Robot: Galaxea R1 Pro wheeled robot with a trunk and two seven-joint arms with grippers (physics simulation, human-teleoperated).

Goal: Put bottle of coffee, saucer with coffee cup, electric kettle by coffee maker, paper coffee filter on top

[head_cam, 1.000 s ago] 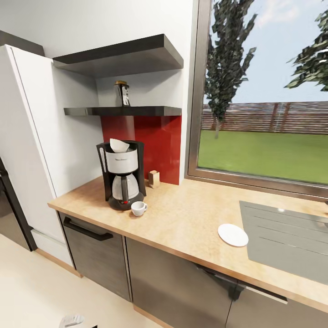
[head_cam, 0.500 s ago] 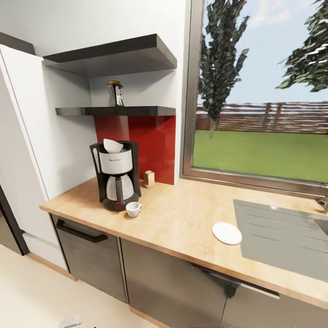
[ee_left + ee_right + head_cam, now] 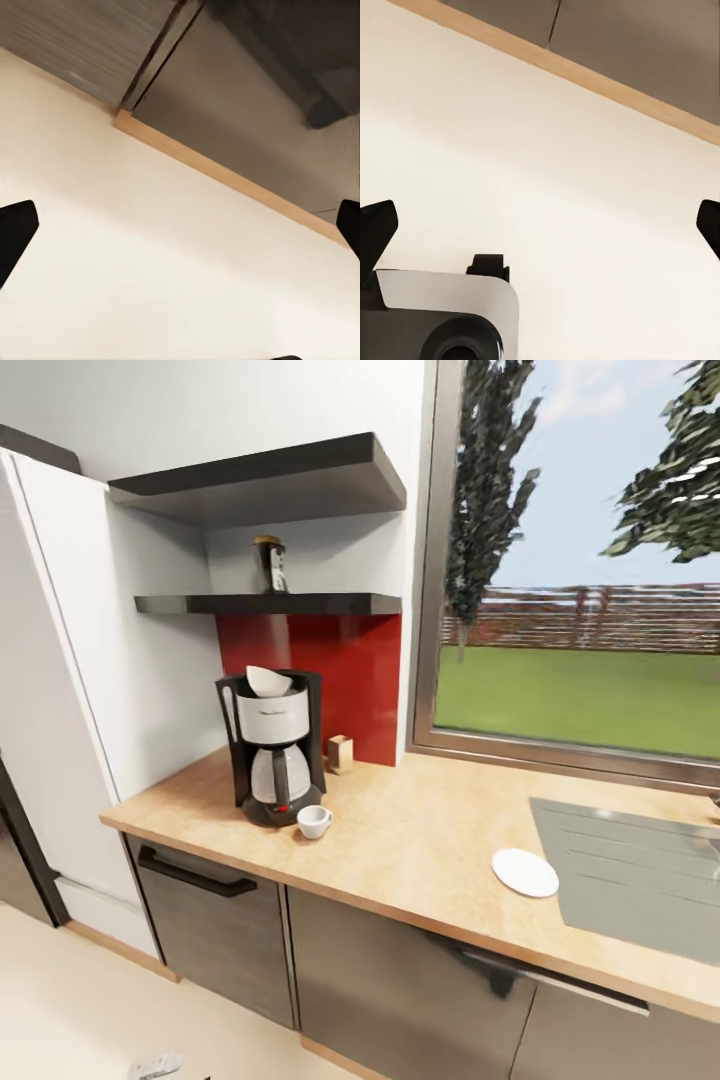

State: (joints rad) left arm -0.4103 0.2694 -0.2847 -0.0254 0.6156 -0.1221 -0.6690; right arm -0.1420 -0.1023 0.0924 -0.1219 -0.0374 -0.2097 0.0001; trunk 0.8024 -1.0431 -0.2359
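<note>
In your head view the coffee maker stands at the left of the frame, near the left end of the counter, in front of the red backsplash. The filter sits in its top. The cup rests on the counter just in front of the maker's base, slightly to its right, handle pointing right. A small tan box stands by the backsplash just right of the maker. The saucer lies well apart at centre right of the frame, just left of the sink. The coffee jar stands upright on the lower shelf, upper left of centre, above the maker.

Your left gripper has its fingertips spread to opposite edges of its wrist frame, over pale floor near the cabinet kickboard. Your right gripper is likewise spread wide and holds nothing, above floor.
</note>
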